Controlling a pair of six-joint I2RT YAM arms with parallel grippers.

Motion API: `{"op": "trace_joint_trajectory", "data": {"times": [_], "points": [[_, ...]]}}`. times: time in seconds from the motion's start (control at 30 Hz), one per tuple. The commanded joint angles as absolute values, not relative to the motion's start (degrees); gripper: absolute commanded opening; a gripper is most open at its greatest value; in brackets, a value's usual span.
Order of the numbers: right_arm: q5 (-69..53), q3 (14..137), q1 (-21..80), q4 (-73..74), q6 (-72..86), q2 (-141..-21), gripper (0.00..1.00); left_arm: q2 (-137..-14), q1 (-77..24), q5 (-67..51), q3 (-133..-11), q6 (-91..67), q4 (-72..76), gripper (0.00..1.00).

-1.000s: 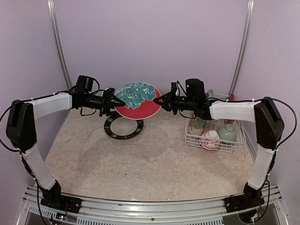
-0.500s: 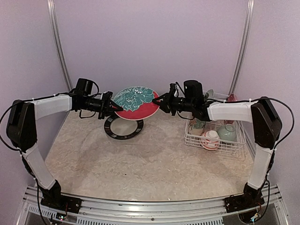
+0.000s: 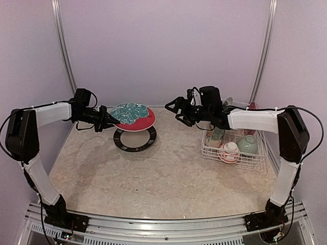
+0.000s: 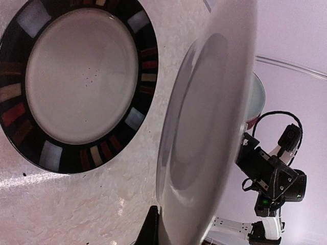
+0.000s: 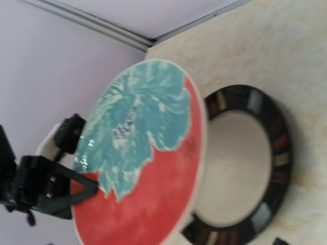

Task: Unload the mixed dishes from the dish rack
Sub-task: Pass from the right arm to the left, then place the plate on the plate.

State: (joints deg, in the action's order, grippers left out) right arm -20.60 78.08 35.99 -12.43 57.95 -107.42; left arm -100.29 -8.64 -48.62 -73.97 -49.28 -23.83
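Note:
My left gripper (image 3: 110, 122) is shut on the left rim of the red-teal floral plate (image 3: 132, 116), which hangs nearly flat just above a black-rimmed plate (image 3: 134, 139) lying on the table. The left wrist view shows the held plate's pale underside (image 4: 204, 127) with one dark finger (image 4: 150, 224) against its edge. My right gripper (image 3: 176, 109) stands open to the plate's right, apart from it. The white wire dish rack (image 3: 208, 148) at the right holds a white-pink bowl (image 3: 229, 151), a mint green bowl (image 3: 248, 144) and a patterned mug (image 3: 218, 133).
In the right wrist view the floral plate (image 5: 138, 158) overlaps the black-rimmed plate (image 5: 240, 163), with the left gripper (image 5: 46, 189) at its far edge. Lilac walls close in the back and sides. The marbled tabletop (image 3: 153, 178) stretches toward the arm bases.
The right gripper opened and let go of the floral plate. The left gripper closed on the plate, carried it left and lowered it flatter over the black-rimmed plate.

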Motion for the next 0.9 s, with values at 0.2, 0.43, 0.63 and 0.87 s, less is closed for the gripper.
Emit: {"op": "trace_joint_trajectory", "data": {"times": [0.2,0.43,0.63,0.87], "points": [[-10.41,74.33,35.43,-3.33,47.19,-96.62,1.0,-105.15,-6.77,-49.11,-77.93,-47.16,-23.26,0.0],[-6.08,72.99,35.48,-0.35,42.29,-91.03,1.0,-108.19,-7.69,-46.41,-79.02,-44.94,-24.64,0.0],[-3.48,70.82,35.37,1.3,40.98,-87.24,1.0,-110.99,-9.13,-45.27,-80.29,-43.86,-25.15,0.0],[-1.71,69.63,35.39,1.95,40.17,-85.11,1.0,-113.29,-9.14,-46.51,-80.92,-44.41,-24.61,0.0]]}}
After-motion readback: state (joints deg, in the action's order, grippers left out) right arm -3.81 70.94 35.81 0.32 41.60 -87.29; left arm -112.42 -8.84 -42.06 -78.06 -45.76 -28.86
